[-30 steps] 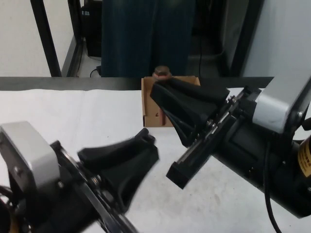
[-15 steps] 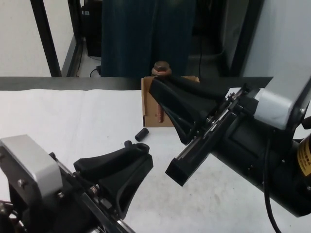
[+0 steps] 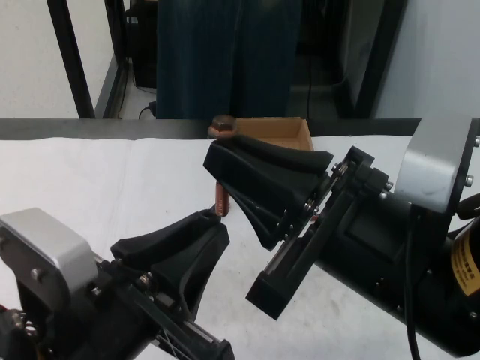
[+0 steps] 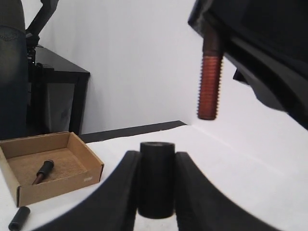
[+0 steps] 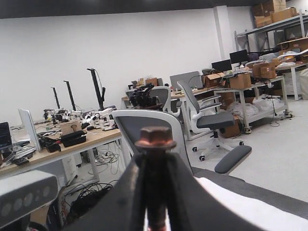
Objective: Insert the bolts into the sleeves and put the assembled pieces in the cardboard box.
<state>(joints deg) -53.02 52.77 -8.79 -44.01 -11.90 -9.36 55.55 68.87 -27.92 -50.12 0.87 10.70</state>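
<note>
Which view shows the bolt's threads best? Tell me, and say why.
The left wrist view: the bolt hangs in full profile, threads bare, not yet in the sleeve. The high view shows its head and a short threaded stretch under the right claw. The right wrist view faces its head, threads hidden.

High view: the right gripper [image 3: 219, 166] covers most of the cardboard box [image 3: 289, 129]. I see its far rim but not its floor. The bolt [image 3: 220, 196] has its mid-shank hidden between the fingers.

Left wrist view: the left gripper [image 4: 157, 158] fingers cover both sides of the sleeve [image 4: 156, 180]. A loose sleeve [image 4: 18, 217] just beside the box is clipped by the frame edge. The piece [image 4: 43, 171] inside the box is a black sleeve with a copper bolt end sticking out.
</note>
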